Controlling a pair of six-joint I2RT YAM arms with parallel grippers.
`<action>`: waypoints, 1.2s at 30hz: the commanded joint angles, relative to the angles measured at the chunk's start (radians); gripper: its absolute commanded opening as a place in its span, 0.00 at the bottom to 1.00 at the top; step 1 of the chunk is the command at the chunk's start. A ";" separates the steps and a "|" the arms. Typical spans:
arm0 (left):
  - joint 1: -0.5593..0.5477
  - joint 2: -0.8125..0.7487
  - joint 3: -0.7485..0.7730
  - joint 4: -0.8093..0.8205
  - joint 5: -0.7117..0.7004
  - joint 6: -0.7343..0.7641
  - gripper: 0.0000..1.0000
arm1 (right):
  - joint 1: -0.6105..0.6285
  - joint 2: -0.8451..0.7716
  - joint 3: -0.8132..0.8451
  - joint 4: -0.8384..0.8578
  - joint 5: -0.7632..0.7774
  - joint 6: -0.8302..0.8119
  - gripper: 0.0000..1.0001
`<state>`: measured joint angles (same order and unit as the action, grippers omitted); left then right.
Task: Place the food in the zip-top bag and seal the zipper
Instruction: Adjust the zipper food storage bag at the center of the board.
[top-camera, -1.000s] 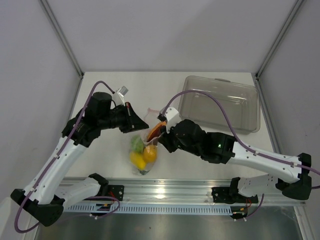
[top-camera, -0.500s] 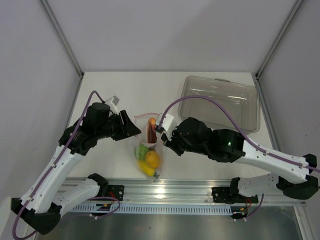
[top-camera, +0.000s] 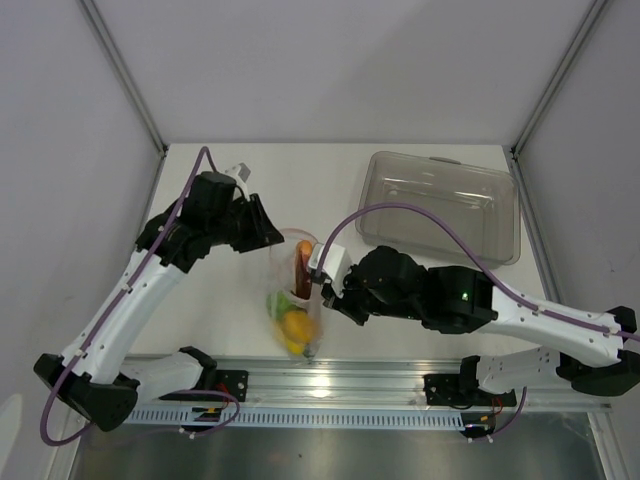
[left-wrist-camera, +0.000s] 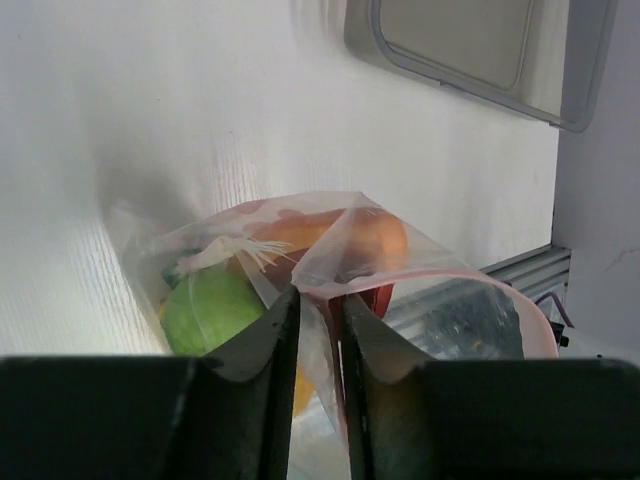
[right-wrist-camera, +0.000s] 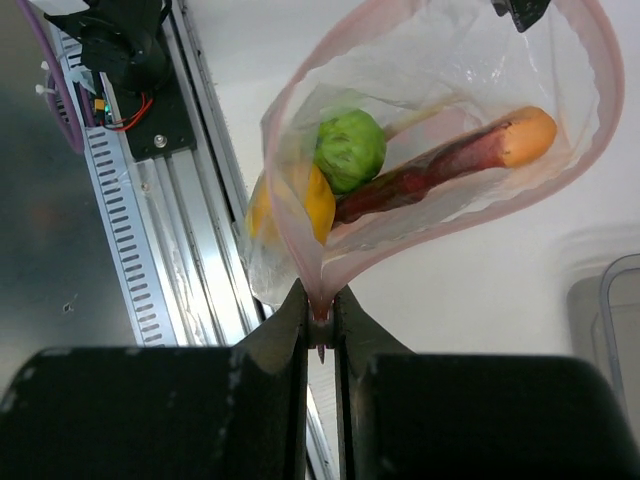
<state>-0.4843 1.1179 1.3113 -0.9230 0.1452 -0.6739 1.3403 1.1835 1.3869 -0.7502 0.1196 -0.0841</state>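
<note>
Left claw (left-wrist-camera: 320, 300) straddles the zipper (left-wrist-camera: 470, 280) – whether it grips cannot be told. Zip-top bag (right-wrist-camera: 470, 70) hangs gaping over the table (top-camera: 230, 180): one lime (right-wrist-camera: 350, 150), one meat slice (right-wrist-camera: 440, 165), one yellow fruit (right-wrist-camera: 315, 200) certain. Right claw (right-wrist-camera: 320, 310) is clenched on the zipper's corner. Advise drawing the strip taut, then pinching along. One tray (top-camera: 440, 205).

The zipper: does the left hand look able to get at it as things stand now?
Probably yes: the left hand has the zip-top bag's mouth edge between its fingers, the zipper right beside them, nothing in between. The right hand pinches the other end. Whether the left grips it is unclear.
</note>
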 joint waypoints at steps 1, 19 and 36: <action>0.023 0.023 0.057 0.016 0.034 0.039 0.22 | 0.017 -0.005 0.001 -0.001 0.023 -0.025 0.00; 0.076 -0.171 0.045 -0.074 -0.016 0.099 0.00 | -0.229 -0.110 -0.045 -0.006 0.005 -0.039 0.00; 0.076 -0.438 -0.109 -0.022 0.091 0.187 0.41 | -0.421 -0.084 -0.029 0.000 -0.255 0.027 0.00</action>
<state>-0.4171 0.7166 1.1503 -0.9695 0.2390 -0.5549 0.9287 1.1236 1.3331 -0.7208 -0.1020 -0.0525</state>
